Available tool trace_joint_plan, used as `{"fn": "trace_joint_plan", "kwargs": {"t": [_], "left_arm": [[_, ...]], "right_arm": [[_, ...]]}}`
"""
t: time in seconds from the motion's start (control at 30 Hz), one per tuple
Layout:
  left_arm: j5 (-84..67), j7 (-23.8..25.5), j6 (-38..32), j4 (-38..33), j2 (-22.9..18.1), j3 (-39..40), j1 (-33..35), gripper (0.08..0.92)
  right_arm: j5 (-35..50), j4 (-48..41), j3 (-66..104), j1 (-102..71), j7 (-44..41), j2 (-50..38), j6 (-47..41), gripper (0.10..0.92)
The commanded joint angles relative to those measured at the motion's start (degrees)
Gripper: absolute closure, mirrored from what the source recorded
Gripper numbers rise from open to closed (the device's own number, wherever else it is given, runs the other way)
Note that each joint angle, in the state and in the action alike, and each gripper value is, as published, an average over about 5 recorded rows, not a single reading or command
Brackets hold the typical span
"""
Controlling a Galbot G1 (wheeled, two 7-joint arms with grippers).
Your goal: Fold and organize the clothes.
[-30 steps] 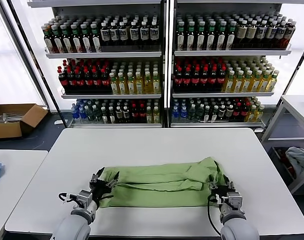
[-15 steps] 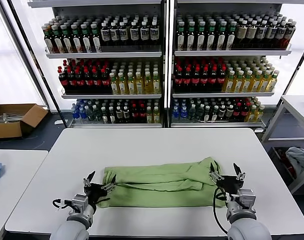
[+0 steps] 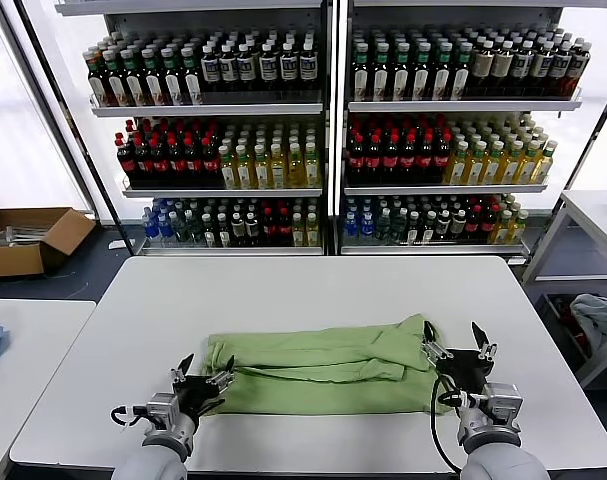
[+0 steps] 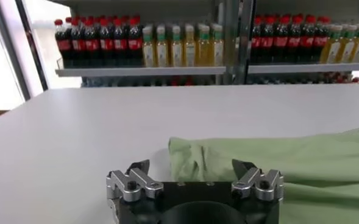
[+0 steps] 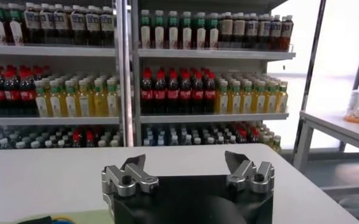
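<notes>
From my head view the polo shirt (image 3: pixel 323 365) lies folded into a long green band on the near half of the table (image 3: pixel 313 290), its long axis running from 9 to 3 o'clock across my front, with a lumpier bunch of fabric at the 3 o'clock end. My left gripper (image 3: pixel 202 377) sits at the band's 9 o'clock end, jaws spread wide and holding nothing; in the left wrist view the shirt's corner (image 4: pixel 191 155) lies just ahead of the left gripper (image 4: pixel 194 176), between the fingers' line and slightly toward the inner side. My right gripper (image 3: pixel 458 350) stands at the 3 o'clock end, raised a little and also wide open and empty; its wrist camera looks over the table at the bottle shelves (image 5: pixel 136 79) and shows only a sliver of green at the frame's lower edge, so I judge the cloth lies below and inboard of those jaws. My left gripper is nearer its own end than the right. I judge the next fold runs end to end along the long axis. There is plenty of bare table toward 12 o'clock; the near edge at 6 o'clock is close behind both wrists, so I would work away from it.
</notes>
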Motion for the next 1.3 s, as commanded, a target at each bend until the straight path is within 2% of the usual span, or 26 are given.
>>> {"fn": "trace_joint_plan", "kwargs": {"t": [0.03,0.13,0.23,0.67,0.87,1.0,1.17,1.3], "left_arm": [[-1.85,-0.48,0.95,1.04,-1.28,-0.03,0.21,0.177],[-2.70,-0.60,1.49,1.22,-1.17,-0.07,0.32,0.209],[-3.20,-0.58,1.58,1.29,-1.14,-0.11,0.43,0.285],[-3.75,-0.34,1.34,2.20,-0.88,-0.68,0.34,0.666],[-4.64,-0.34,1.08,1.20,1.36,-3.87,0.47,0.837],[-5.32,-0.40,0.75,-0.24,6.64,-8.62,1.18,0.901],[-9.11,0.23,0.24,-0.65,18.25,-19.77,3.91,0.903],[-12.12,1.45,-0.27,2.49,25.84,-29.77,5.28,0.903]], "right_arm": [[0.08,1.11,-0.18,-0.46,0.09,0.05,0.17,0.203],[0.08,1.14,-0.24,-0.49,0.12,0.02,0.17,0.203],[0.11,1.13,-0.18,-0.49,0.16,-0.09,0.19,0.203],[0.22,1.16,0.29,-0.70,0.25,-0.43,0.42,0.203],[0.47,1.17,0.56,-0.59,0.25,-0.81,0.41,0.203],[0.94,0.94,0.66,-0.06,0.40,-1.27,0.34,0.203],[1.32,0.25,-0.18,1.34,0.64,-1.37,0.19,0.203],[1.31,-0.16,-1.54,2.34,0.71,-1.13,0.15,0.203]]}}
